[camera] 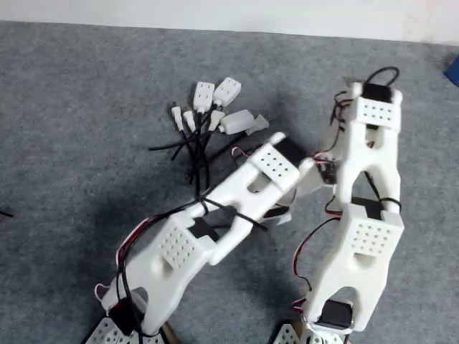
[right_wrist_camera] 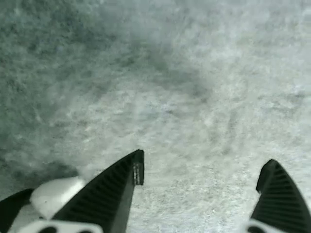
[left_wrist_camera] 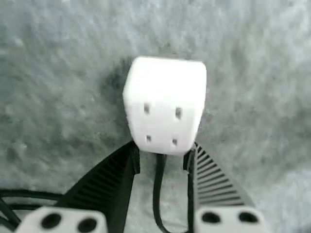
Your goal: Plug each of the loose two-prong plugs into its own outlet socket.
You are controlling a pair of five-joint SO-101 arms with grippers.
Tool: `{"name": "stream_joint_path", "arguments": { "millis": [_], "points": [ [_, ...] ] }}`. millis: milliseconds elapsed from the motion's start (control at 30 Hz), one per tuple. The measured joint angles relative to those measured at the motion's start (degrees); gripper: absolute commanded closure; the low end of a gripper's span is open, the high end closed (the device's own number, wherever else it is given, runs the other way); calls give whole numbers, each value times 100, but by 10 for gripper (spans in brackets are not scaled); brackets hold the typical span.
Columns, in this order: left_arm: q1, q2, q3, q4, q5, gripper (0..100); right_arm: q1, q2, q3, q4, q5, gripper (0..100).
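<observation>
White socket (left_wrist_camera: pixel 165 102) pinched by left end effector (left_wrist_camera: pixel 163 156), right end effector (right_wrist_camera: pixel 204 161) spread over grey carpet (right_wrist_camera: pixel 194 73).

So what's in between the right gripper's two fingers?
Just bare grey carpet. The right wrist view shows the right gripper open, its fingers wide apart with floor between them.

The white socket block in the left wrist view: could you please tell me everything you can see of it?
It is a white, smooth, plastic-looking socket block, cube-like with rounded edges. Its face has four small dark slots in two pairs. It lies on grey carpet, a black cord leaving its near end. The left gripper grips it at that end.
</observation>
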Motion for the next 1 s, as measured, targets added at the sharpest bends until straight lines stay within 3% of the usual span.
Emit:
{"name": "stream_joint_path", "arguments": {
  "millis": [133, 367, 467, 633, 1000],
  "points": [
    [18, -571, 835, 9, -44, 993, 70, 0, 0, 0, 0, 638],
    [9, -949, 1020, 9, -53, 992, 79, 0, 0, 0, 9, 638],
    [-97, -1143, 1020, 9, -53, 934, 62, 0, 0, 0, 9, 638],
    [-404, -1749, 1029, 9, -70, 756, 53, 0, 0, 0, 9, 638],
    [-1582, -3851, 1046, 9, -167, 755, -237, 0, 0, 0, 9, 638]
  ]
}}
